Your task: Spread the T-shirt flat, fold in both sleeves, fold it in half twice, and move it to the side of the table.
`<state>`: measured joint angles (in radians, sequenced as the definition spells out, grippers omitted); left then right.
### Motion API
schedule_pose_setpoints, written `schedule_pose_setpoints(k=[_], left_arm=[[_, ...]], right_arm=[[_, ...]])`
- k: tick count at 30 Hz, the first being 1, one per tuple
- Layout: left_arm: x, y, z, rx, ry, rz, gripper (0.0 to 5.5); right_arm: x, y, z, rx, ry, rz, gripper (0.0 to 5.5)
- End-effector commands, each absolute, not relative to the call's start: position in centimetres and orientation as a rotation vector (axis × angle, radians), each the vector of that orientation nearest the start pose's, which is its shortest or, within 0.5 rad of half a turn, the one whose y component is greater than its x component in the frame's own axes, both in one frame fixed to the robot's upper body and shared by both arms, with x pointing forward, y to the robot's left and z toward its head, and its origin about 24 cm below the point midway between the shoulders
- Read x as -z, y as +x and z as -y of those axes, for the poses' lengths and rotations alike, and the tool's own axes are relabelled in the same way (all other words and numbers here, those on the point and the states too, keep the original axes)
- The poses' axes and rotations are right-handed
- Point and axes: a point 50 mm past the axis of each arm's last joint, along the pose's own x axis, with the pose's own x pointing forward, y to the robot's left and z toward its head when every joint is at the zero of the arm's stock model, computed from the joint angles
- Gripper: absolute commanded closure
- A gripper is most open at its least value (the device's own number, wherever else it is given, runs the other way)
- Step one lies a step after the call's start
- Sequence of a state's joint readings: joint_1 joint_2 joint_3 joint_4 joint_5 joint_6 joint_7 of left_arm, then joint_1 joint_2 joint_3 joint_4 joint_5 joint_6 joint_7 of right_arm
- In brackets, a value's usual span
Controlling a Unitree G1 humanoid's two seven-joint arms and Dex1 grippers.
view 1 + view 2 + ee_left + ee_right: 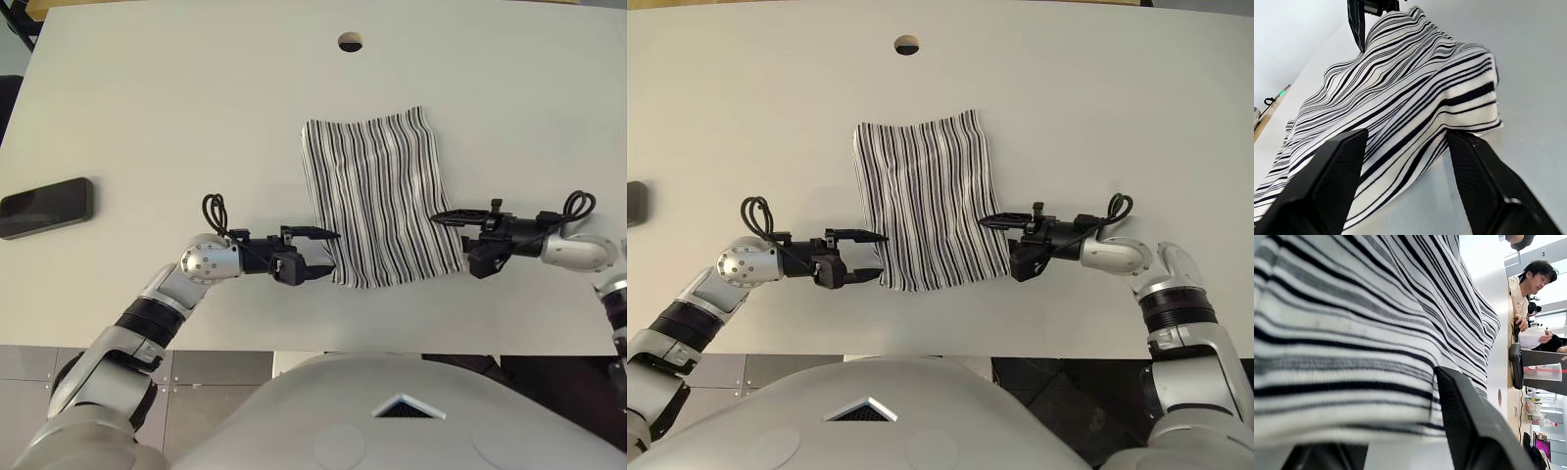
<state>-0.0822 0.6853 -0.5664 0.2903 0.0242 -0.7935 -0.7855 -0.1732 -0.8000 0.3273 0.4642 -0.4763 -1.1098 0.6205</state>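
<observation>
Silver arms carry black end effectors, looped cables.

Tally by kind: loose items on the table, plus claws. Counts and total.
T-shirt, striped black and white: 1
Phone, dark: 1
Claws: 2 (left claw, right claw)
Total: 4
</observation>
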Motion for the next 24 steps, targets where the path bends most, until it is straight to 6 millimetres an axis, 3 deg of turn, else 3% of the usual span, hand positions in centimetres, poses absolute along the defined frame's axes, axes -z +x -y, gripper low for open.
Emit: schedule_pose_setpoints(k=[1, 8, 13, 19, 24], left_arm=[[-1.2, 18.6, -14.5, 1.525, 0.711, 0.154, 2.93], [-1.4, 18.5, -14.2, 1.541, 0.698, 0.172, 3.99], [-1.5, 18.6, -14.3, 1.542, 0.699, 0.176, 4.81], [-3.8, 17.2, -14.3, 1.65, 0.459, 0.136, 5.4], [-5.7, 15.2, -15.5, 1.836, 0.209, -0.096, 5.4]], right_arm=[[-1.9, 20.5, 20.8, -1.489, -1.241, 0.173, 4.08], [-2.3, 20.5, 20.4, -1.49, -1.2, 0.184, 5.23], [-2.5, 20.5, 20.4, -1.481, -1.171, 0.179, 5.28], [-4.6, 19.1, 19.9, -1.494, -0.855, 0.094, 5.29], [-6.2, 17.0, 20.7, -1.61, -0.58, -0.13, 5.29]])
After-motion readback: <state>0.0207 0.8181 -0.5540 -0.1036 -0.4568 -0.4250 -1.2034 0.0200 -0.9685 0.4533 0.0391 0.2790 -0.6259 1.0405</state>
